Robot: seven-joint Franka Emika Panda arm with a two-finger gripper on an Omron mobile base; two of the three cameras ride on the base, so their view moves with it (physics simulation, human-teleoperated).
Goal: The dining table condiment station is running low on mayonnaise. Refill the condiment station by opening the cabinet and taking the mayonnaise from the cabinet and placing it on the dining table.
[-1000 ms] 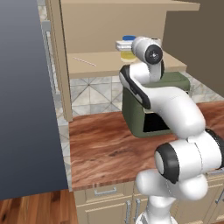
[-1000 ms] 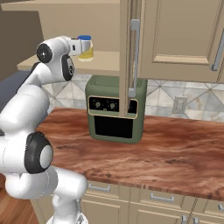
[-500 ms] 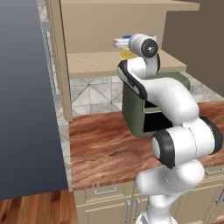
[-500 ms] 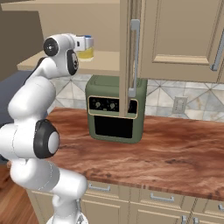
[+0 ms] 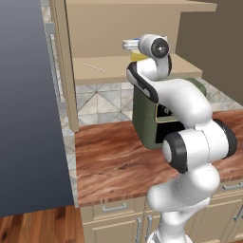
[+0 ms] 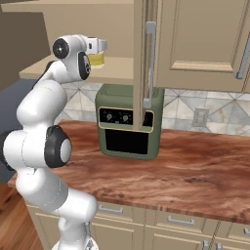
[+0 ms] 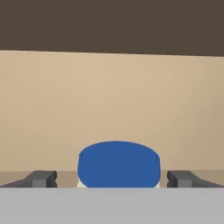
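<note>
The cabinet (image 5: pixel 109 69) stands open, its door (image 6: pixel 141 63) seen edge-on with a silver bar handle. On its lower shelf sits the mayonnaise (image 6: pixel 96 58), a small jar with yellowish contents (image 5: pixel 137 56). In the hand view its blue lid (image 7: pixel 118 164) lies between my two fingertips. My gripper (image 7: pixel 113 179) is open, one finger on each side of the jar with gaps to the lid. From the base views the white hand (image 5: pixel 130 45) (image 6: pixel 97 45) reaches onto the shelf over the jar. The dining table is out of view.
A green oven (image 5: pixel 147 118) (image 6: pixel 129 122) stands on the wood counter (image 6: pixel 195 166) right under the shelf, below my arm. A tall dark grey panel (image 5: pixel 28 104) fills the left side. Closed cabinet doors (image 6: pixel 205 44) continue to the right.
The hand has moved forward onto the shelf and now covers the jar, which earlier it already partly covered. The jaws have stayed open.
</note>
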